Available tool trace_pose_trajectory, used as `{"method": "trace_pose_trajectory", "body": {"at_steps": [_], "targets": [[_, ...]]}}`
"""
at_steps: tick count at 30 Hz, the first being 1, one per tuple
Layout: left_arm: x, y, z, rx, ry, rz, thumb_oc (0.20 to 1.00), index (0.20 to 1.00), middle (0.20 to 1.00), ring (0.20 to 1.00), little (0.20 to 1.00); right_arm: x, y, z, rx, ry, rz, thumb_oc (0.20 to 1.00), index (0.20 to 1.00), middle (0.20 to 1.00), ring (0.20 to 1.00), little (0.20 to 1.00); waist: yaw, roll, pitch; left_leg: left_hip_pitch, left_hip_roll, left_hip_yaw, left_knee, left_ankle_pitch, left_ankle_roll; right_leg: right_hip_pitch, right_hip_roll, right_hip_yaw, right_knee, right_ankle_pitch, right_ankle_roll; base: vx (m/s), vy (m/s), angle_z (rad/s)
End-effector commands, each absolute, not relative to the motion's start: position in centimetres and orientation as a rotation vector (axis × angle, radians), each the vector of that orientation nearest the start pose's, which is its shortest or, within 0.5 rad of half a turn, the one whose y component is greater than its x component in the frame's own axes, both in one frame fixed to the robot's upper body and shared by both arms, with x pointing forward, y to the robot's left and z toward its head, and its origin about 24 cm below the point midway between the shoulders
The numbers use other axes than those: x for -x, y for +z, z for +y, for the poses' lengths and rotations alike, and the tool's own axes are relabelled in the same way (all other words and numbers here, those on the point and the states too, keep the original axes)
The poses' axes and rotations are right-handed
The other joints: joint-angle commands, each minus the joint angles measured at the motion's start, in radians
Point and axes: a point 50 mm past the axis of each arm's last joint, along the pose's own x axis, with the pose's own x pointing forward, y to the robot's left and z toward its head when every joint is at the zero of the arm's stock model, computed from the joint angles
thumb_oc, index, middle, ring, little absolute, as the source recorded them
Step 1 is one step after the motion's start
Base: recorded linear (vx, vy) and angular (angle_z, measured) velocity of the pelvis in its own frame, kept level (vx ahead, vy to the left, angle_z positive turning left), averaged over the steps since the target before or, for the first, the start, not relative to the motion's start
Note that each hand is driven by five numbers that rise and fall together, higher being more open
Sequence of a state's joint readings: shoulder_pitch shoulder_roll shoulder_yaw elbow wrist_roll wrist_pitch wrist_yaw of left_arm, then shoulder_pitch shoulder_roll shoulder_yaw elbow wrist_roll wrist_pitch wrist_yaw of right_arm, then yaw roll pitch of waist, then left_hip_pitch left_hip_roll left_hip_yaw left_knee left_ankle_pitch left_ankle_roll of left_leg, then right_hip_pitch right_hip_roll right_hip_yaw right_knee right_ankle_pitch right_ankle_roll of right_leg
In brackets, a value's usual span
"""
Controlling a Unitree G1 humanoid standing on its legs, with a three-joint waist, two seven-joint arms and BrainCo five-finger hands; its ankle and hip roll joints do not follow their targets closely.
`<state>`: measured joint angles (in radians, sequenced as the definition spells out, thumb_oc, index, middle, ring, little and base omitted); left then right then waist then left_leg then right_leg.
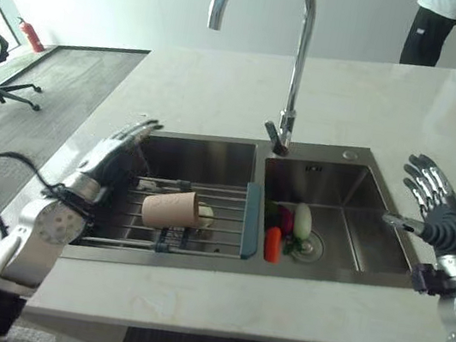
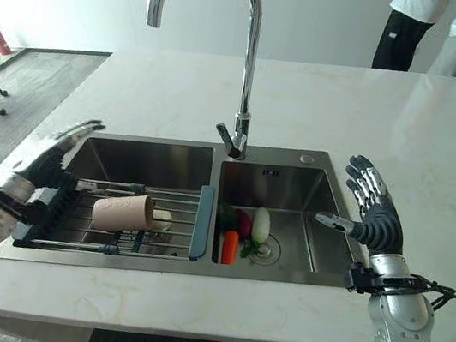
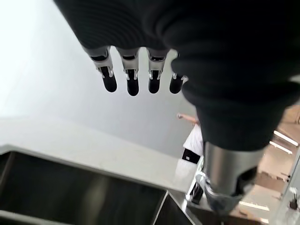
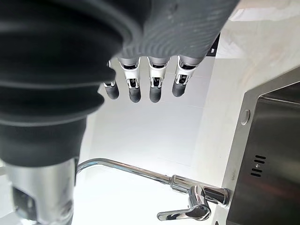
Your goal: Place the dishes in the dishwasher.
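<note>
Tan cup (image 1: 171,210) on its side, on wire rack (image 1: 225,216) over left sink basin.

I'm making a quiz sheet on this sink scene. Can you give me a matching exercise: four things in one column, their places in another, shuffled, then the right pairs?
Things:
1. cup
2. carrot
3. left hand
4. right hand

Places:
A. held up, fingers straight, over the counter at the right basin's outer edge
B. lying on its side on the wire rack across the left basin
C. lying in the right basin beside the drain
D. fingers straight over the left basin's outer edge

Pairs: 1-B, 2-C, 3-D, 4-A
</note>
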<state>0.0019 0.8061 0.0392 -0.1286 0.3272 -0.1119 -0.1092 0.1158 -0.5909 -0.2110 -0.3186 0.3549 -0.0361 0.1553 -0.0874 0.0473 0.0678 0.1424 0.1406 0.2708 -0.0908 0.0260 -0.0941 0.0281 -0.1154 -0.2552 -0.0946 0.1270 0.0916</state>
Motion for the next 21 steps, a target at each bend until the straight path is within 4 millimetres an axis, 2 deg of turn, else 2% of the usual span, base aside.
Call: {"method": "trace_pose_trajectory", "body": {"at_steps": [1,8,16,21], "targets": [[-26.6,16.3,27.6,-1.159,-0.139,-0.163,1.0,1.0,1.0,1.0,1.0,-22.8,17.8,-25.2,0.343,0.134,-0.444,1.0,1.0,1.0,1.0,1.0,-0.019,-0.007,0.013,0.017,0.024,0.001,0.004,-0.089,-0.009,0.102,-0.063,0.0,0.007,-0.15,0.103,0.02,0.019,-0.08],[-27.0,12.7,28.9,-1.086,-0.212,0.055,1.0,1.0,1.0,1.0,1.0,-22.9,18.0,-25.4,0.371,0.167,-0.455,1.0,1.0,1.0,1.0,1.0,-0.037,-0.002,0.012,0.03,0.026,0.023,0.004,-0.093,-0.005,0.103,-0.059,0.023,0.007,-0.153,0.104,0.03,0.005,-0.1],[-26.8,10.0,30.2,-1.069,-0.172,0.168,1.0,1.0,1.0,1.0,1.0,-23.0,17.8,-25.4,0.381,0.169,-0.449,1.0,1.0,1.0,1.0,1.0,-0.045,-0.002,0.011,0.042,0.026,0.038,0.004,-0.095,-0.003,0.107,-0.055,0.034,0.007,-0.151,0.104,0.02,-0.002,-0.06],[-26.6,9.1,30.6,-1.054,-0.15,0.198,1.0,1.0,1.0,1.0,1.0,-22.9,17.8,-25.5,0.385,0.171,-0.447,1.0,1.0,1.0,1.0,1.0,-0.049,-0.004,0.011,0.046,0.026,0.041,0.004,-0.096,-0.003,0.109,-0.053,0.039,0.007,-0.152,0.103,0.02,0.0,-0.04]]}}
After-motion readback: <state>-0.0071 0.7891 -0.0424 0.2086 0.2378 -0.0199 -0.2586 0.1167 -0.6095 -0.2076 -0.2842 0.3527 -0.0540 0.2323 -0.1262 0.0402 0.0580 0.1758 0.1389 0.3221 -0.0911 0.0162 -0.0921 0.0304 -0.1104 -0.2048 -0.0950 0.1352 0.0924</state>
